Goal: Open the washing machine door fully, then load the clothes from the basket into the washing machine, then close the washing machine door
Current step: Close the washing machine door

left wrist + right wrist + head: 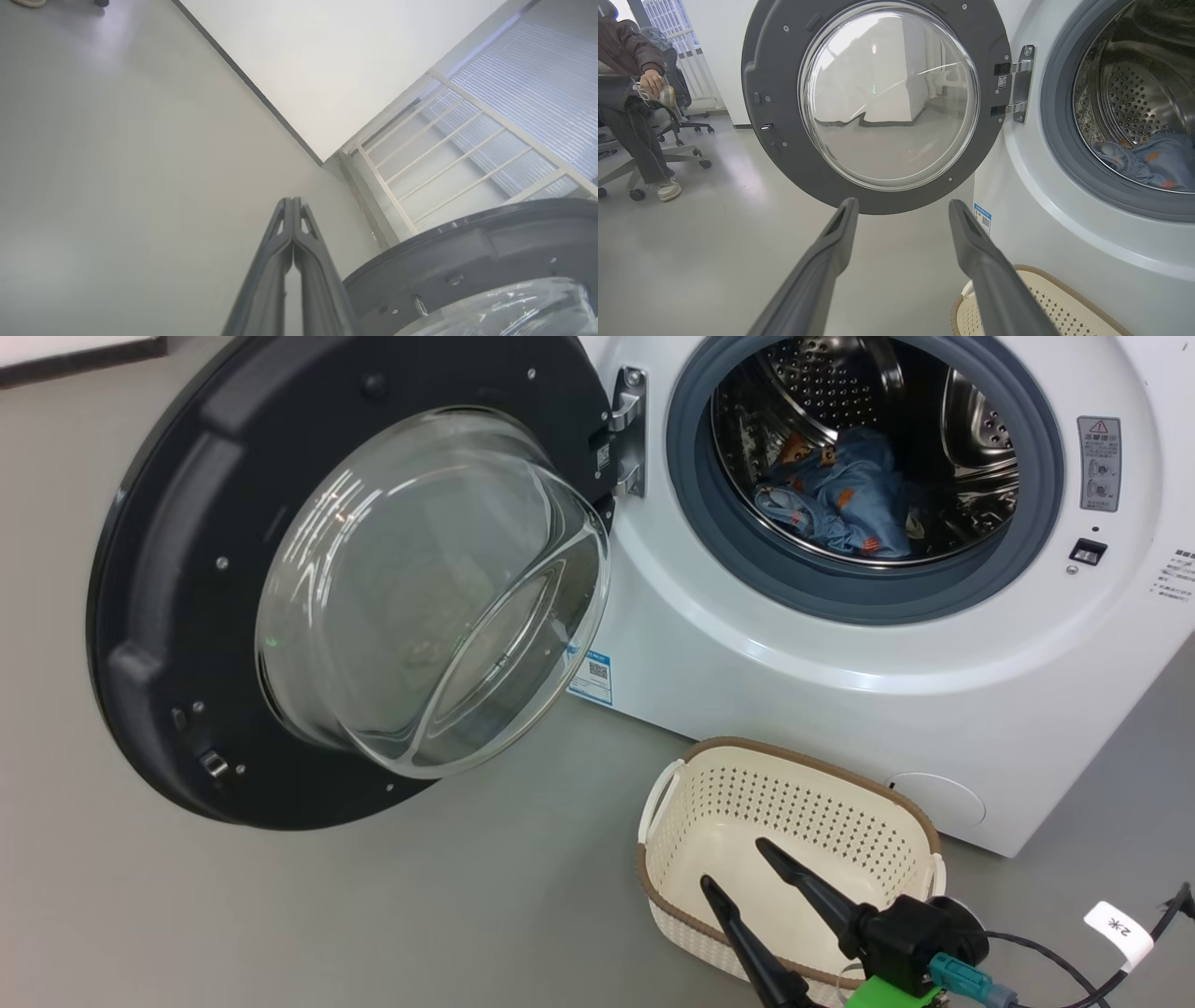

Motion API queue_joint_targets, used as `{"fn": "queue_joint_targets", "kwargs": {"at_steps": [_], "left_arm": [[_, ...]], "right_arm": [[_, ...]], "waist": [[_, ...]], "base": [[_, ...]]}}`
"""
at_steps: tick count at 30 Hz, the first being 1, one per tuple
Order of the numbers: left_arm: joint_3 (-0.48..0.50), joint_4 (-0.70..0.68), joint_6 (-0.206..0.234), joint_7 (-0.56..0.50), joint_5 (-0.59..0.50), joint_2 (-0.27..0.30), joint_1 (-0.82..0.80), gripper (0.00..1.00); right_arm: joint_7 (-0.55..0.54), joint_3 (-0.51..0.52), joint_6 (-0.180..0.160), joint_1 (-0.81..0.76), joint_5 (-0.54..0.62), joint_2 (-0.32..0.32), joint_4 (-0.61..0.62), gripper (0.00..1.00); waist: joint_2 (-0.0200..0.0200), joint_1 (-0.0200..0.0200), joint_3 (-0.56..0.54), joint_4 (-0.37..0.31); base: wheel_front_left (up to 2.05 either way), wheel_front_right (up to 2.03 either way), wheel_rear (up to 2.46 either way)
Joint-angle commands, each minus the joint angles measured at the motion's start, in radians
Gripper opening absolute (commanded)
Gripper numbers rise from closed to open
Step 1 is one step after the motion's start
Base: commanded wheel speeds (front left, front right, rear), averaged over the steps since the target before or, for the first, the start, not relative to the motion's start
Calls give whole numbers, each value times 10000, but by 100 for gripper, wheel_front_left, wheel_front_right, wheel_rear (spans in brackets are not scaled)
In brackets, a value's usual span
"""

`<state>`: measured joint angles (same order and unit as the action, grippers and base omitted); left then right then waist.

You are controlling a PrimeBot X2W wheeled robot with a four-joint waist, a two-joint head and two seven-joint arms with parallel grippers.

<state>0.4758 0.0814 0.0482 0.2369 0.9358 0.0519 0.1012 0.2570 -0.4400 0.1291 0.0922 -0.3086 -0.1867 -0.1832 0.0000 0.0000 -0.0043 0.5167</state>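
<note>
Door (187,569) wide open by basket (794,807); L tool (293,201) closed, R tool (734,863) open; person (630,70) seated nearby.

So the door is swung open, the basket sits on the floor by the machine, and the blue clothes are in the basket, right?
Not quite: the head view shows the clothes inside the drum of the washing machine, not in the basket. The washing machine door is open and the basket sits on the floor.
</note>
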Motion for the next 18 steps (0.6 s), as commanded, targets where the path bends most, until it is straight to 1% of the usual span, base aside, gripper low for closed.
{"fn": "queue_joint_targets", "kwargs": {"at_steps": [1,4,8,12,15,18], "left_arm": [[619,-10,-125,-258,571,518,-746,0],[1467,700,-52,-1019,1878,1298,-1635,0],[2142,1892,190,-1811,2794,2574,-2755,0],[2476,3287,513,-2388,3472,3569,-4026,0],[2484,4257,603,-2776,3835,4126,-4979,0],[2378,4996,469,-3349,4275,4472,-5893,0]], "right_arm": [[48,-190,16,30,-55,61,209,100],[48,-199,16,-33,-73,91,196,100],[48,-107,16,-171,-81,131,228,100],[48,-30,16,-390,-61,115,265,100],[48,80,16,-589,-34,129,305,100],[48,166,16,-794,1,104,357,100]], "waist": [[0,0,-13,-9],[0,0,-65,-51],[0,0,-132,-121],[0,0,-190,-185],[0,0,-241,-253],[0,0,-265,-322]], "base": [[0,0,0],[0,0,0],[0,0,0],[0,0,0],[0,0,0],[0,0,0]]}}
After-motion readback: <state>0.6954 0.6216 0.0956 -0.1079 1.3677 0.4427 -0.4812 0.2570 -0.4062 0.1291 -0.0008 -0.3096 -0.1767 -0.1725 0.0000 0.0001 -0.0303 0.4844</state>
